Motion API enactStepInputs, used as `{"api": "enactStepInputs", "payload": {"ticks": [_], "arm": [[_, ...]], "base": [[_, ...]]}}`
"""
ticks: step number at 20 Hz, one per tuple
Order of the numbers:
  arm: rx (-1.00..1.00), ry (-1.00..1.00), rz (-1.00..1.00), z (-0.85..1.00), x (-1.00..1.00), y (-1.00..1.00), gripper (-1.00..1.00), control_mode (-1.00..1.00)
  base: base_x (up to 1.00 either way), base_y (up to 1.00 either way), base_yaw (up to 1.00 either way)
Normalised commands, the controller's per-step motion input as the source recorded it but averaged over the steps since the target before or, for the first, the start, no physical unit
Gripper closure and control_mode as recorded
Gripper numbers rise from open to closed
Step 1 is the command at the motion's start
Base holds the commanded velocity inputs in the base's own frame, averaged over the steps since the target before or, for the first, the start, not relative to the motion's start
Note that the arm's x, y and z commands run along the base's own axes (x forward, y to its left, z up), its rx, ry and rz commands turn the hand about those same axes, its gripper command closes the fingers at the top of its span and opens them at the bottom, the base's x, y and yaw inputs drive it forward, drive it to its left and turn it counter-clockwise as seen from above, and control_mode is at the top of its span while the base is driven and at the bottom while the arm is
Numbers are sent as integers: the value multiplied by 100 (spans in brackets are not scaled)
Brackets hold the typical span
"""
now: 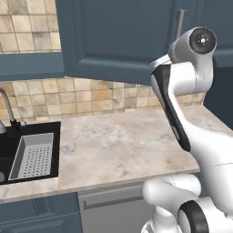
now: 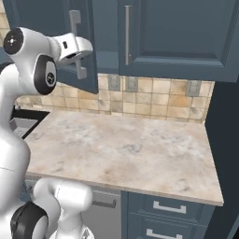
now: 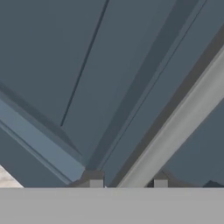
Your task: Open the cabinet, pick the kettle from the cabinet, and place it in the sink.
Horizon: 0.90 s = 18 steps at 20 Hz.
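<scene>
The cabinet's left door (image 2: 46, 14) stands swung partway out over the counter. My gripper (image 2: 80, 57) is at its long grey bar handle (image 2: 74, 21), up near the door's lower half. In the hand view the handle (image 3: 175, 127) runs diagonally between my gripper (image 3: 128, 183) fingertips (image 3: 96, 183), which close on either side of it. The right door (image 2: 182, 32) is shut. From the left, the open door (image 1: 118, 36) faces the camera and my arm covers the hand. The black sink (image 1: 27, 129) lies at the far left under a curved tap (image 1: 7, 104). The kettle is out of view.
A beige marble counter (image 1: 118, 145) runs from the sink to the right wall. A perforated grey tray (image 1: 32, 154) sits inside the sink. Blue drawers (image 2: 163, 207) and a grey appliance front (image 1: 109, 200) are below the counter. Dark cabinetry (image 2: 228, 140) borders the counter's right end.
</scene>
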Motion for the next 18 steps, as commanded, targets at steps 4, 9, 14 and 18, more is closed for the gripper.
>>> {"api": "enactStepInputs", "payload": {"ticks": [4,9,14,18], "arm": [[0,0,-13,1,-40,40,100,-100],[0,0,-13,0,-40,40,100,-100],[0,0,-12,1,-39,40,100,-100],[0,0,-12,0,-38,40,100,-100]], "base": [[0,0,0],[0,0,0],[0,0,0],[0,0,0]]}}
